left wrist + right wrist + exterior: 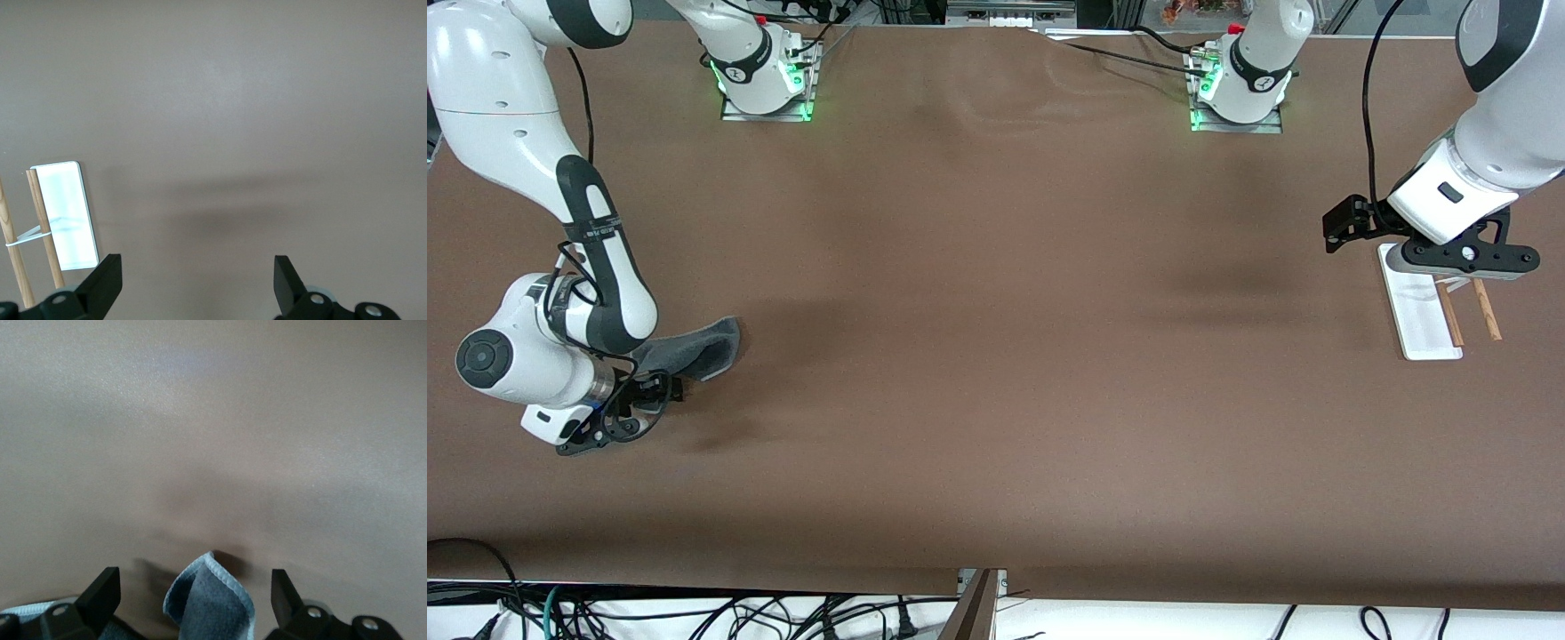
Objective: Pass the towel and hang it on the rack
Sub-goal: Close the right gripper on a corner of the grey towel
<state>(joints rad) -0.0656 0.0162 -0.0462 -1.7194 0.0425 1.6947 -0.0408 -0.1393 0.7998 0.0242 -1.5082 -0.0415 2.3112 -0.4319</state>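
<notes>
The dark grey towel (698,348) lies crumpled on the brown table at the right arm's end, partly hidden under that arm. My right gripper (605,433) is low over it and open. In the right wrist view a raised towel corner (213,600) with a light stitched edge stands between the fingers (101,593), touching neither. The rack (1421,313), a white base with two brown rods (1487,311), stands at the left arm's end. My left gripper (1467,260) hangs over the rack, and the left wrist view shows it open and empty (198,280) with the rack base (65,213) off to one side.
The two arm bases (765,84) (1240,89) stand along the table's edge farthest from the front camera, with green lights on. Brown cloth (996,356) covers the table between towel and rack. Loose cables (694,613) hang under the edge nearest that camera.
</notes>
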